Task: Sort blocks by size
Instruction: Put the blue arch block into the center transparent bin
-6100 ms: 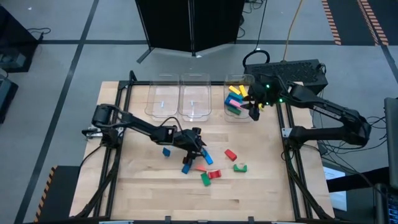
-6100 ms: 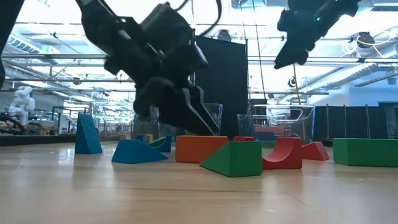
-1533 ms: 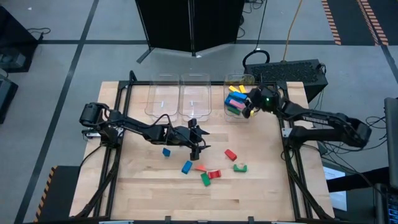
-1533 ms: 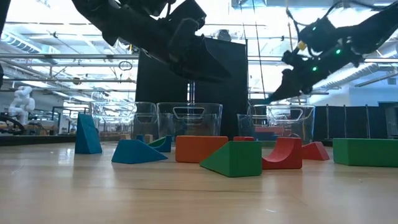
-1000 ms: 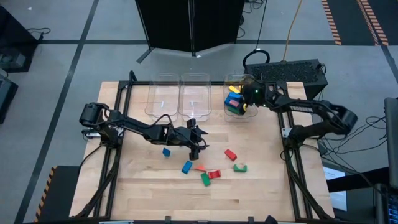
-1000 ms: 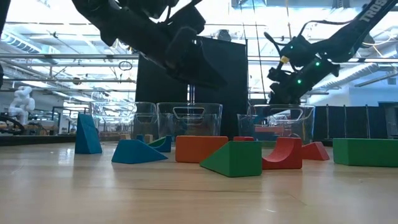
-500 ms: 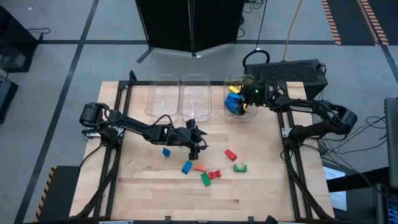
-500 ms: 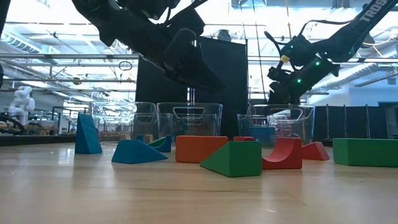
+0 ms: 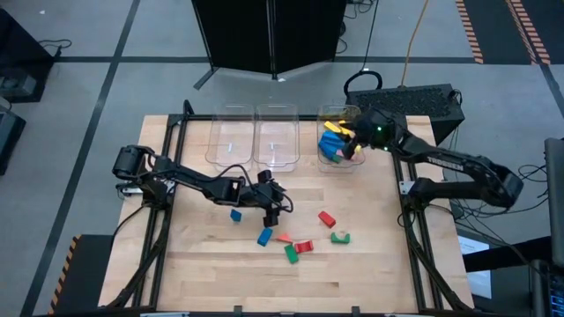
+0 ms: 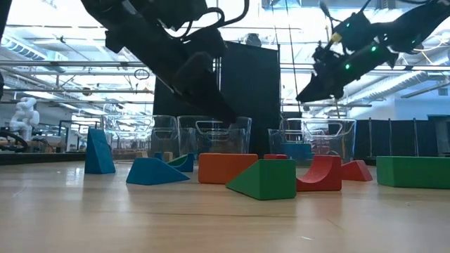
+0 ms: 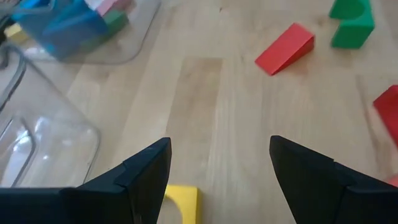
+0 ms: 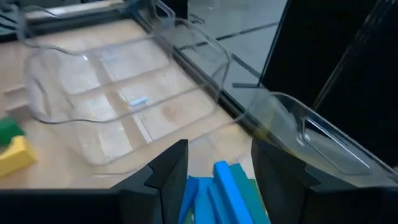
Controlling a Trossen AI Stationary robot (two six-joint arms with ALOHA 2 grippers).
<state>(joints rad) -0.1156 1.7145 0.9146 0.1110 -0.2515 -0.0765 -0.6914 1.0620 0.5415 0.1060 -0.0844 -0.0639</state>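
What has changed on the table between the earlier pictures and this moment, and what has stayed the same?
The right gripper went over the right-hand bin; a blue block now lies on top of the pile there. Its jaws stand apart, holding nothing. The left gripper rose from the loose blocks, then shifted slightly, open and empty. One blue block by the left gripper has gone from the table; the other loose blocks and the other two bins stayed as they were.

1 overhead, 1 table-level, 2 wrist views; all share the table.
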